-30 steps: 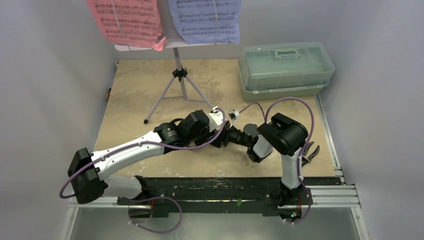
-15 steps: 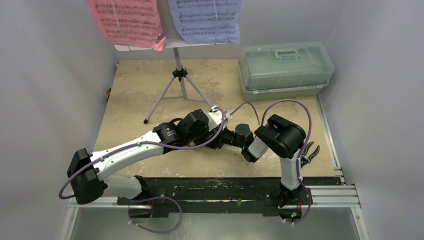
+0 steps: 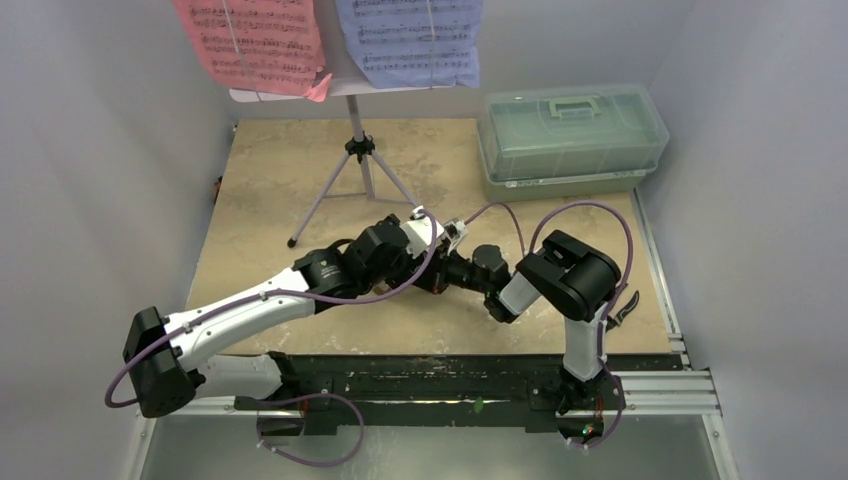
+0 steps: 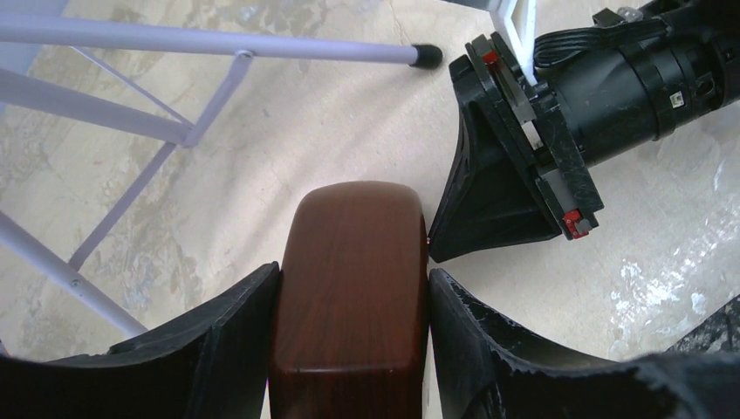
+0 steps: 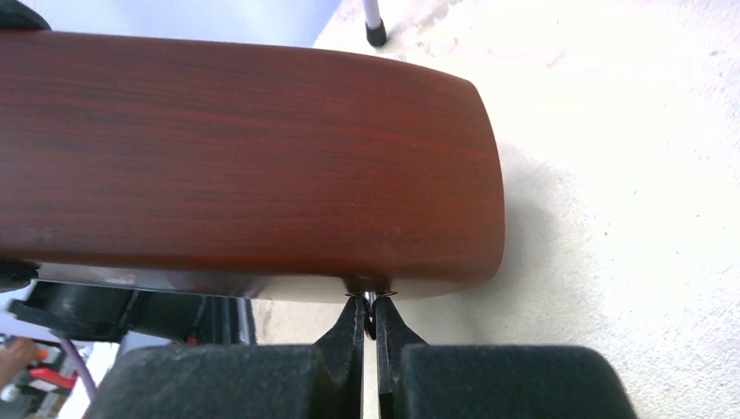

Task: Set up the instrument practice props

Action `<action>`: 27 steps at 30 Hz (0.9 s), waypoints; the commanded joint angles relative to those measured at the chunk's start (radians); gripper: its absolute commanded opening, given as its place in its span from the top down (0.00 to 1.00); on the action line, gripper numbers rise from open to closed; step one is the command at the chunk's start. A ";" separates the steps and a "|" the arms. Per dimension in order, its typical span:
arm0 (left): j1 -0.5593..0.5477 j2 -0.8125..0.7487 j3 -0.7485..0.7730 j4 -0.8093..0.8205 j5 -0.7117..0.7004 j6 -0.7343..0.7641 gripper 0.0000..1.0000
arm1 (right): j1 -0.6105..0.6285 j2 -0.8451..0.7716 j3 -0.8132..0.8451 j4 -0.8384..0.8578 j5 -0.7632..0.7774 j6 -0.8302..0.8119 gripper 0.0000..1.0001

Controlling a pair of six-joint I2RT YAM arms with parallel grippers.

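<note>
1. Centrally, over the table (image 3: 270, 180), both arms meet at the metronome (image 4: 349, 236), near one foot of the stand (image 3: 354, 120).
2. On the left gripper (image 4: 352, 278), the fingers (image 4: 236, 332) press on opposite wood faces, grasping the metronome between them.
3. On the right gripper (image 5: 369, 307), the fingertips are clenched almost tip to tip, pinching a small metal stub on the metronome's edge. The left wrist view shows this tip touching the metronome's right side.
4. From above, the arms hide the metronome. Whether it rests on the table cannot be told.
5. At the far side of the table, left of centre, the stand is upright with its tripod legs spread.
6. Up on the stand, the pink sheet (image 3: 255, 40) sits on the left half and the blue sheet (image 3: 410, 35) on the right half, side by side. The pink sheet's lower right corner is curled.
7. At the far right corner sits the green box (image 3: 570, 135), lid on, well apart from both grippers.
8. At the near right edge lie the pliers (image 3: 622, 305), partly hidden behind the right arm.
</note>
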 commanded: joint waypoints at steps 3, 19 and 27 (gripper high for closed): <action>0.001 -0.133 -0.025 0.162 -0.118 -0.015 1.00 | -0.055 -0.095 -0.012 0.044 0.026 0.204 1.00; 0.001 -0.187 -0.072 0.193 -0.111 -0.055 1.00 | -0.130 0.171 -0.039 0.468 -0.033 0.685 1.00; 0.001 -0.121 -0.049 0.149 -0.166 -0.248 1.00 | -0.141 0.087 -0.055 0.297 -0.042 0.517 1.00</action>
